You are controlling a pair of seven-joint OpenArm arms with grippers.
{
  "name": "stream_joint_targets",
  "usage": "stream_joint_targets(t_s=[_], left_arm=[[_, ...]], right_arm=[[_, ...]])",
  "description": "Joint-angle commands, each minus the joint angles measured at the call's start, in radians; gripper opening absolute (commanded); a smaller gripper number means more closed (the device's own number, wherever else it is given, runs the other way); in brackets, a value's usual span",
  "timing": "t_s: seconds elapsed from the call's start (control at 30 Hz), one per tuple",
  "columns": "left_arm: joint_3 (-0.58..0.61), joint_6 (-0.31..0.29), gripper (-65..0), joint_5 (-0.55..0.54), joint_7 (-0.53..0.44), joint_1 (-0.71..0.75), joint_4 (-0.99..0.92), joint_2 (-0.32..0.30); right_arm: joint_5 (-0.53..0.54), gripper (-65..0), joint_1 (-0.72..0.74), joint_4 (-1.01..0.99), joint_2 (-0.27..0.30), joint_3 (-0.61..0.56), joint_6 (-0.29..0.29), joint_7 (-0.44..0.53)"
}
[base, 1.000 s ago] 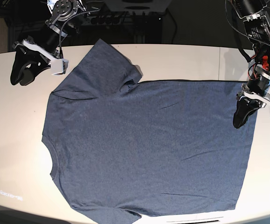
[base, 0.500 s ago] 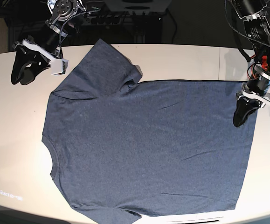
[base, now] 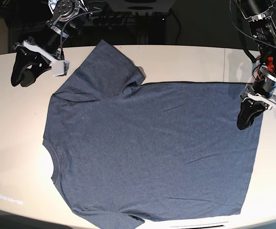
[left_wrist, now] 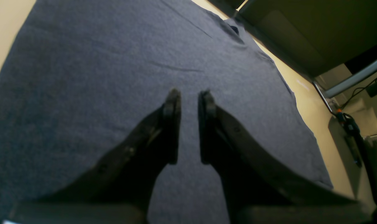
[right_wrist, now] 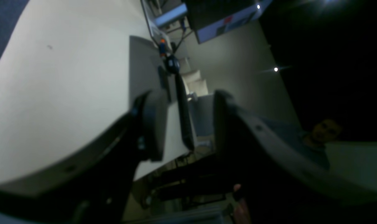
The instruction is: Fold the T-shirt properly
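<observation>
The slate-blue T-shirt [base: 152, 143] lies spread flat on the white table [base: 185, 59], collar [base: 52, 164] to the left and hem to the right. One sleeve [base: 109, 67] points to the far edge. My left gripper [base: 245, 123] hangs over the shirt's hem edge at the right. In the left wrist view my left gripper [left_wrist: 189, 95] shows a narrow gap between its fingers, with flat T-shirt [left_wrist: 113, 62] cloth beyond and nothing pinched. My right gripper [base: 22, 71] stands open over bare table at the far left, off the shirt. Its jaws [right_wrist: 183, 96] are wide apart and empty.
Dark equipment and cables [base: 123, 19] sit beyond the table's far edge. The front edge of the table [base: 195, 224] runs just below the shirt's lower sleeve. A person [right_wrist: 322, 133] shows dimly off the table in the right wrist view.
My left gripper's jaws have parted a little and it has shifted very slightly. The shirt and the right arm look unchanged.
</observation>
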Motion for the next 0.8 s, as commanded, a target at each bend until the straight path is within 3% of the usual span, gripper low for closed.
stream_joint_targets(t_s=[0.0, 0.17, 0.53, 0.6, 0.77], left_arm=[[-0.003, -0.024, -51.7, -0.032, -0.001, -0.010, 0.015, -0.011], [-0.003, -0.024, -65.0, -0.058, 0.037, -0.010, 0.015, -0.011], [-0.003, -0.024, -64.8, -0.022, 0.032, -0.010, 0.015, -0.011], [-0.003, -0.024, -63.8, 0.023, 0.032, -0.010, 0.015, -0.011], [-0.003, -0.024, -50.6, 0.077, -0.029, -0.010, 0.015, -0.011]], right_arm=[[-0.018, -39.7, -0.004, 0.017, 0.002, 0.003, -0.017, 0.004], [-0.018, -39.7, -0.004, 0.017, 0.002, 0.003, -0.017, 0.004], [-0.005, -39.7, -0.004, 0.017, 0.002, 0.003, -0.017, 0.004], [0.009, -39.7, -0.004, 0.017, 0.002, 0.003, -0.017, 0.004], [0.008, -39.7, -0.004, 0.017, 0.002, 0.003, -0.017, 0.004]])
